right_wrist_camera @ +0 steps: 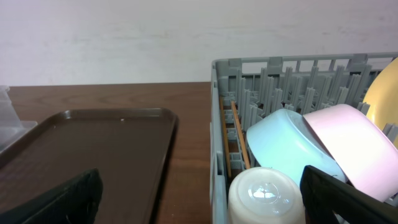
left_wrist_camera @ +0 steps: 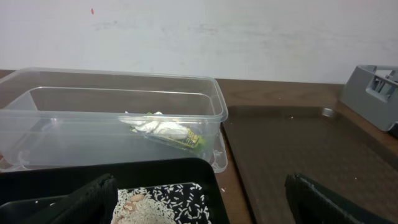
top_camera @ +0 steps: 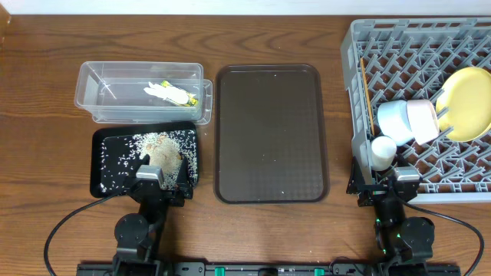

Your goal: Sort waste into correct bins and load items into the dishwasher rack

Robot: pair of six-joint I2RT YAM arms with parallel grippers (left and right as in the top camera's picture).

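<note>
The white tissue (top_camera: 161,90) and the snack wrapper (top_camera: 188,97) lie in the clear tub (top_camera: 92,88), also in the left wrist view (left_wrist_camera: 165,132). Rice scraps (top_camera: 157,149) lie in the black tray (top_camera: 103,184). The grey rack (top_camera: 360,46) holds the yellow plate (top_camera: 468,103), the light blue bowl (top_camera: 395,119), a pale pink-white bowl (top_camera: 424,120), the upturned white cup (top_camera: 383,147) and the chopsticks (top_camera: 367,96). My left gripper (left_wrist_camera: 199,208) is open over the black tray's near edge. My right gripper (right_wrist_camera: 205,199) is open at the rack's front left corner, near the cup (right_wrist_camera: 264,196).
The dark brown serving tray (top_camera: 268,130) lies between the bins and the rack, with a few rice specks on it. Both arms sit at the table's front edge. A white wall stands behind the table.
</note>
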